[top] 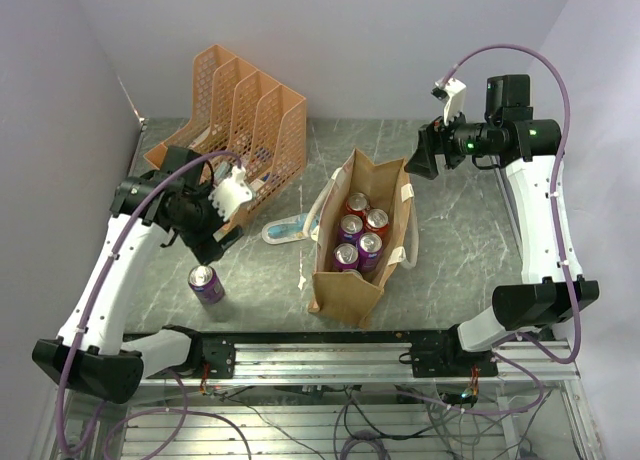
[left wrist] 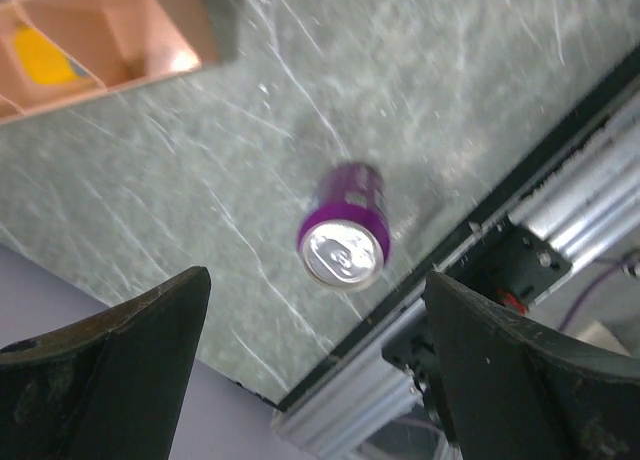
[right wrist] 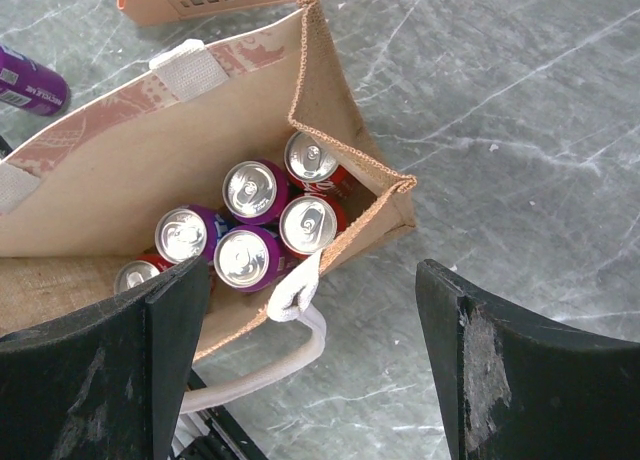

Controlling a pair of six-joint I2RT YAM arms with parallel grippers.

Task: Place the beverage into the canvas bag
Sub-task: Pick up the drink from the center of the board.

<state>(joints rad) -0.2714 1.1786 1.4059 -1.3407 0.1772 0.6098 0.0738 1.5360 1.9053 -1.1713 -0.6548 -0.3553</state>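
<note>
The metal rail (top: 330, 355) along the near table edge carries both arm bases, and the canvas bag (top: 345, 300) stands just behind its middle.

The left arm is bent at the elbow and folded over to the left of the bag. Its left gripper (top: 212, 246) is pointed steeply down above a purple can (top: 207, 283). The jaws are spread as wide as they go, nothing is held between them, and the can is seen untouched below the two fingers (left wrist: 120, 380).

The right arm is raised from its base to the right of the bag and bent inward at the top. Its right gripper (top: 420, 160) is held high beside the bag's far right corner. Its jaws are also wide apart and empty, and the bag's open mouth is seen between them from the wrist.

The purple can stands upright on the table, well to the left of the bag. Its long axis is vertical and its silver top faces up.

The bag's mouth is turned upward and its long side runs away from the rail. Several cans (right wrist: 250, 190), red and purple, stand upright inside it. An orange file organiser (top: 240, 120) stands behind the bag, to its left.
</note>
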